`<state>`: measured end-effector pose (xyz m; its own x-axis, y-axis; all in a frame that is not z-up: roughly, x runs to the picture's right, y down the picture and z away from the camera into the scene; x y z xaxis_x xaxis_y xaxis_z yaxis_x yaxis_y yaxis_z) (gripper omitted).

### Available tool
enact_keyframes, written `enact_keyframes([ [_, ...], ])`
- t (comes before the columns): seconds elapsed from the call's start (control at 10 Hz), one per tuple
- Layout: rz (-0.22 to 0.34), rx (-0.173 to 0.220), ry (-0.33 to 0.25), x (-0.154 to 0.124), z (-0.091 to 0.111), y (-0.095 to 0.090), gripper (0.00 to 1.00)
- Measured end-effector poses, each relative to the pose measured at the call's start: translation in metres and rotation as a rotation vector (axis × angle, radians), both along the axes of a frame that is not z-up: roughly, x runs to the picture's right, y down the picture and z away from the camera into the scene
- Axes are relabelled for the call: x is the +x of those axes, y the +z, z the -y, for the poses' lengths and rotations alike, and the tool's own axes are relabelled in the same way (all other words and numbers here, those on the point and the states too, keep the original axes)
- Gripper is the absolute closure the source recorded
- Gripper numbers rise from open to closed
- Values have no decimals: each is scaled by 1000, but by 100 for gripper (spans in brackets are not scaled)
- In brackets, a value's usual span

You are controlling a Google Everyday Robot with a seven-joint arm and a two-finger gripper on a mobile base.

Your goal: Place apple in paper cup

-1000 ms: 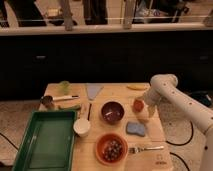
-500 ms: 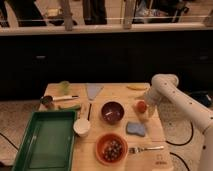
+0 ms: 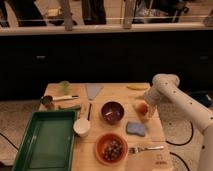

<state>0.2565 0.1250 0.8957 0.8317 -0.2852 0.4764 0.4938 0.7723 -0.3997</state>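
One small round orange-red apple (image 3: 142,107) on the right side of the wooden table (image 3: 100,91), right at the white arm's gripper (image 3: 146,115), jaws spread wide. One white paper cup (image 3: 81,126) well apart, beside one green plastic tray (image 3: 30,150). Two bowls: one dark purple bowl (image 3: 112,111), one orange bowl (image 3: 111,148). One blue sponge (image 3: 135,129), one metal fork (image 3: 146,148).

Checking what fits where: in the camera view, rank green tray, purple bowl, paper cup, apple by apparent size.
green tray, largest
purple bowl
paper cup looks larger than apple, cup nearer.
The gripper hangs at the apple, covering part.
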Motion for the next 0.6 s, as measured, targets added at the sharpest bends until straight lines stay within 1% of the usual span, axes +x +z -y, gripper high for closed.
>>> enact_keyframes([
  [0.6, 6, -17, -2, 4, -5, 0, 20],
])
